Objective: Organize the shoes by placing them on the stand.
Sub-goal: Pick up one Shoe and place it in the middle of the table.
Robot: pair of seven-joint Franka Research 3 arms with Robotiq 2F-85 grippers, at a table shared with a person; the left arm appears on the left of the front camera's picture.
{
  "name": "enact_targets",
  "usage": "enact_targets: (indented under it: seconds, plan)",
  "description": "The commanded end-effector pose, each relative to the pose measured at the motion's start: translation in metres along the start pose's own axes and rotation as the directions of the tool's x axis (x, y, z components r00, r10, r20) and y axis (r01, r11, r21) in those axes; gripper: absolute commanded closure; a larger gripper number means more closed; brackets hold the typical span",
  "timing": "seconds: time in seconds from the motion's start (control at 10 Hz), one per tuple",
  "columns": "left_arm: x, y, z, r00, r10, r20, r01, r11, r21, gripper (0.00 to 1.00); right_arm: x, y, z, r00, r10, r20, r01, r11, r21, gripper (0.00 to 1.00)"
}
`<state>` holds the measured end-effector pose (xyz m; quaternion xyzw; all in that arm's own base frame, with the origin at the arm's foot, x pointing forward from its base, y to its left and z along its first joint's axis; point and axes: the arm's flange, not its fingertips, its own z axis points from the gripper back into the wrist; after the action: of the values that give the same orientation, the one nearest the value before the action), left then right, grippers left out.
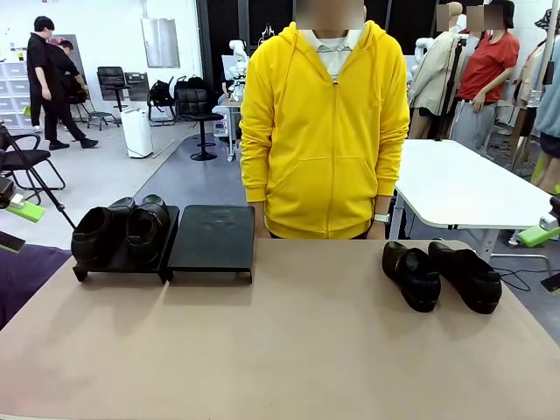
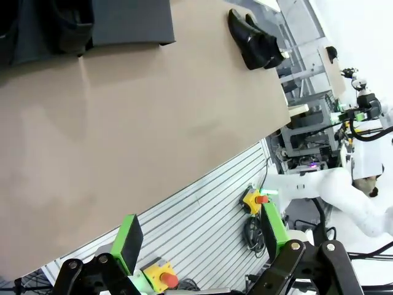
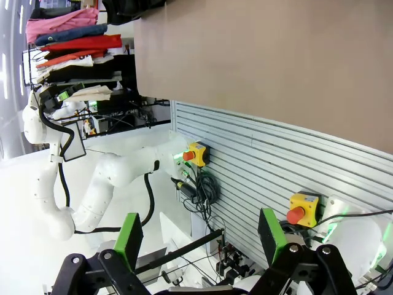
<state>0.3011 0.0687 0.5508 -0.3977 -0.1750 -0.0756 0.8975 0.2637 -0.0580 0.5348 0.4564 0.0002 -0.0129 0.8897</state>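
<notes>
The inner loose shoe and the outer loose shoe lay side by side on the right part of the table, toes away from the robot, well apart from the stand at the far left. The right gripper hung off the table's near right edge with its jaws fully spread and nothing between them. The left gripper was equally wide and empty, hanging past the near edge on its own side.

The step in hand seemed to be fetching one loose shoe. It would go best to take the inner shoe first, since it sat nearer the stand. Closing across the narrow waist or over the collar edge looked wiser than gripping the toe, because the glossy leather would likely slip. The neighbouring shoe lay just beside it, so a finger would need care going down between them. The carry would cross the middle, so a handover or a long reach should be planned.

The stand's left panel carried the two racked shoes, close together with toes forward. Its right panel was bare, with room for the remaining pair. A person in a yellow hoodie stood behind the table's far edge, hands partly in sight
</notes>
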Motion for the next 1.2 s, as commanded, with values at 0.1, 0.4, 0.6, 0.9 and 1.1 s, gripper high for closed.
enact_targets:
  seconds: [0.1, 0.4, 0.6, 0.9, 1.1]
  plan:
    - [-0.001, 0.001, 0.005, 1.0, -0.014, -0.015, 0.014, 1.0, 0.006, 0.0, 0.002, 0.005, 0.002, 1.0, 0.002, 0.005, -0.002, 1.0, 0.029, 0.0]
    - [-0.001, 0.001, 0.005, 1.0, -0.014, -0.015, 0.014, 1.0, 0.006, 0.0, 0.03, 0.015, -0.026, 0.998, -0.016, -0.058, 0.008, 0.991, -0.134, 0.0]
    - [-0.001, 0.001, 0.005, 1.0, -0.014, -0.015, 0.014, 1.0, 0.006, 0.0, 0.126, 0.013, -0.077, 0.992, -0.112, 0.048, 0.122, 0.885, -0.45, 0.0]
    - [-0.001, 0.001, 0.005, 1.0, -0.014, -0.015, 0.014, 1.0, 0.006, 0.0, 0.219, -0.047, -0.12, 0.967, -0.029, 0.255, 0.183, 0.773, -0.608, 0.0]
    - [-0.001, 0.001, 0.005, 1.0, -0.014, -0.015, 0.014, 1.0, 0.006, 0.0, 0.233, -0.061, -0.117, 0.964, 0.029, 0.264, 0.159, 0.734, -0.661, 0.0]
